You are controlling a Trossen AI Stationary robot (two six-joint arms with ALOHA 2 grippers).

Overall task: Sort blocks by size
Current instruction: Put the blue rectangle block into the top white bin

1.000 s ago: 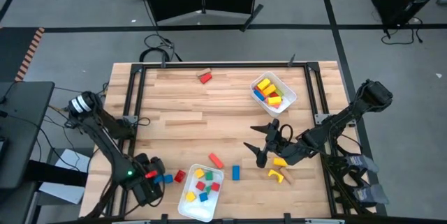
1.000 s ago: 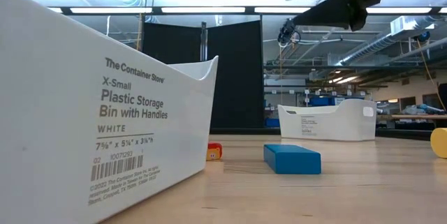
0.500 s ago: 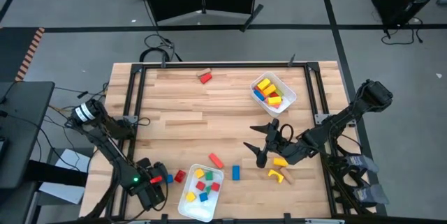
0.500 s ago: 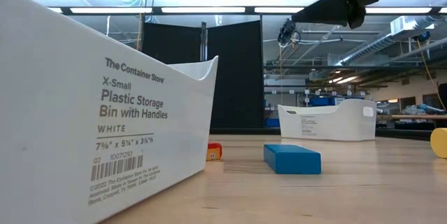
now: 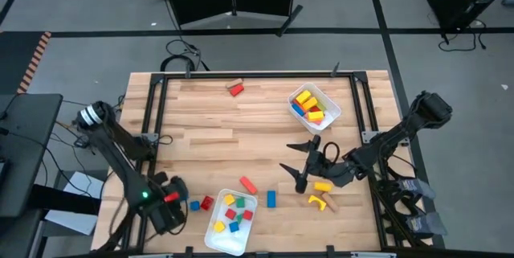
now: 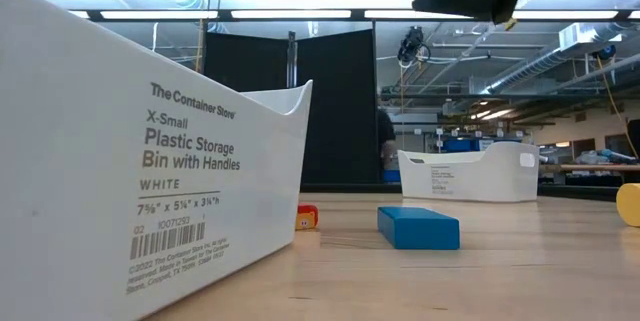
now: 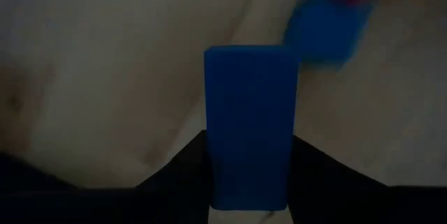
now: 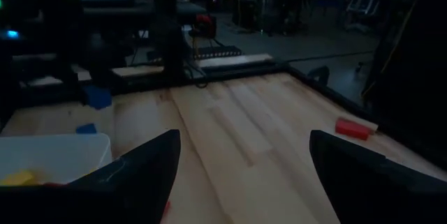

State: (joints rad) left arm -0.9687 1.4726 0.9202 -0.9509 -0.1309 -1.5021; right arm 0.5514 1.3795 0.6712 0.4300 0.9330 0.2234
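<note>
Only left wrist: left gripper (image 7: 251,182) grips blue bar (image 7: 250,123) | right gripper (image 5: 300,164) fingers spread

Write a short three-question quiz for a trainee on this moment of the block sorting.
1. True or false: the right gripper hangs open above the table and holds nothing.
2. Pick one: the left gripper, at the table's near left corner, is clamped on A) a blue bar, B) a red cube, C) a yellow arch.
3. Count: besides the near tray, how many other white trays hold blocks?

Key: 1 true. 2 A. 3 one, the far tray.
</note>
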